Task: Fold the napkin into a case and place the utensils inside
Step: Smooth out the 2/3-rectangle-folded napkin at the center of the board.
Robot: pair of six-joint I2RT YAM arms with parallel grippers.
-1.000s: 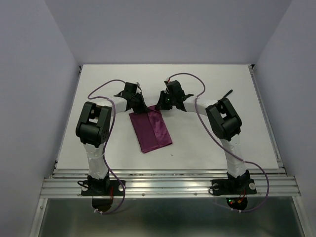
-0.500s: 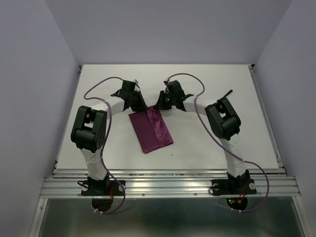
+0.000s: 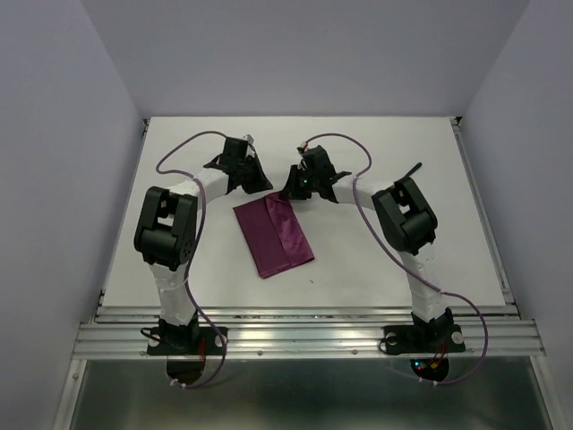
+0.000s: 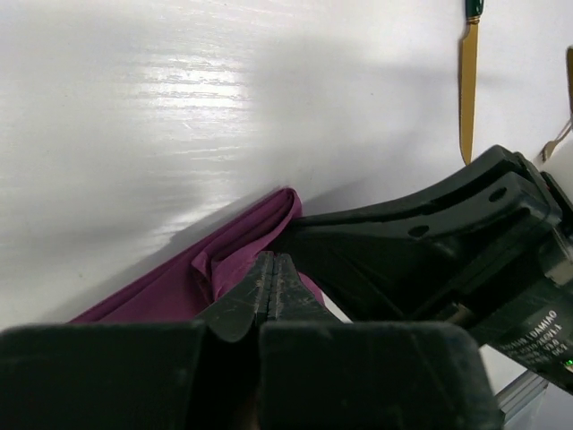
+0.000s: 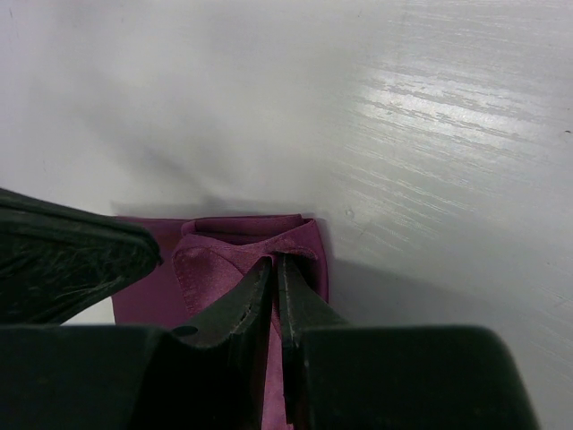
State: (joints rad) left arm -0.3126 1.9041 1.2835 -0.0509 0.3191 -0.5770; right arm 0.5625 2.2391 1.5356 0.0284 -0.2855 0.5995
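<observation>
The napkin (image 3: 274, 236) lies as a magenta-purple folded rectangle mid-table, its far end loosely rumpled (image 5: 235, 242). My right gripper (image 5: 276, 262) is shut on the raised top layer at that far end (image 3: 292, 190). My left gripper (image 4: 273, 262) sits just beside it over the cloth (image 4: 226, 265), its jaws pressed together with nothing seen between them (image 3: 260, 184). A gold-bladed knife (image 4: 467, 94) lies on the table beyond, with gold tines (image 4: 559, 140) at the frame's edge. From above, the utensils (image 3: 413, 169) show only as a thin dark sliver by the right arm.
The right gripper's black body (image 4: 430, 237) fills the space just right of my left fingers. My left gripper's dark finger (image 5: 67, 260) crowds the left of the right wrist view. White table (image 3: 376, 260) surrounds the napkin, with raised rails (image 3: 474, 188) along its sides.
The left gripper opened briefly and shut again, and the left arm shifted slightly back from the napkin's far edge. The right gripper and napkin stayed put.
</observation>
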